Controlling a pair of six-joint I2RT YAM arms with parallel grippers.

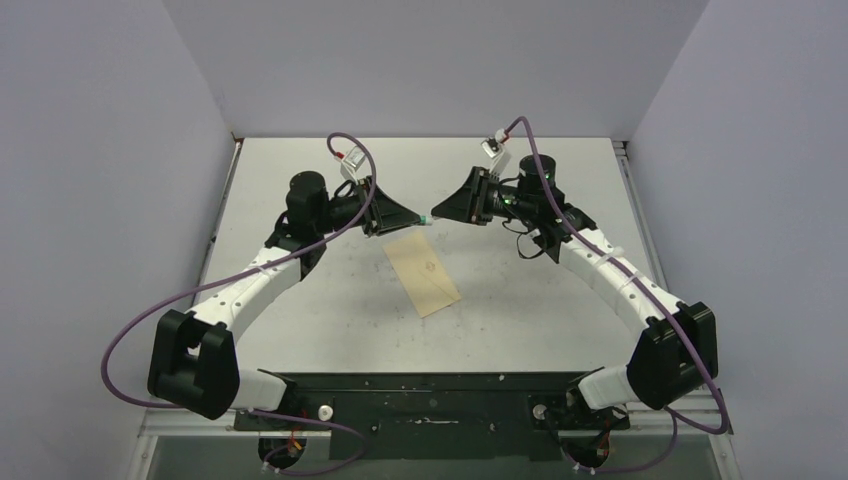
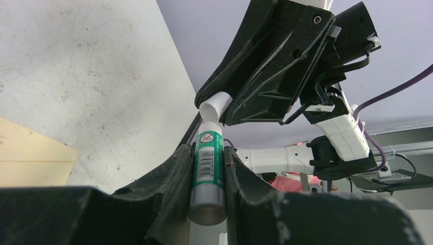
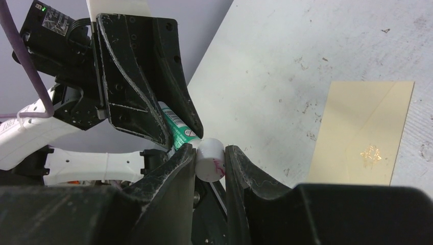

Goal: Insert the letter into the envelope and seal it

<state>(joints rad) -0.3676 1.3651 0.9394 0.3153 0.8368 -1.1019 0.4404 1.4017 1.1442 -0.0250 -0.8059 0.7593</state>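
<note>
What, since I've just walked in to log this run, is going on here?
The left gripper grips a green-labelled glue stick by its body, and the right gripper is closed on its white cap, both raised above the table. The envelope lies flat below them. No letter is in sight.

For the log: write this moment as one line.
left hand: shut on glue stick | right hand: shut on its cap | envelope: on table | letter: unseen

Top camera looks down from high behind; close wrist cameras face each other; all show the envelope point(image 1: 425, 275)
</note>
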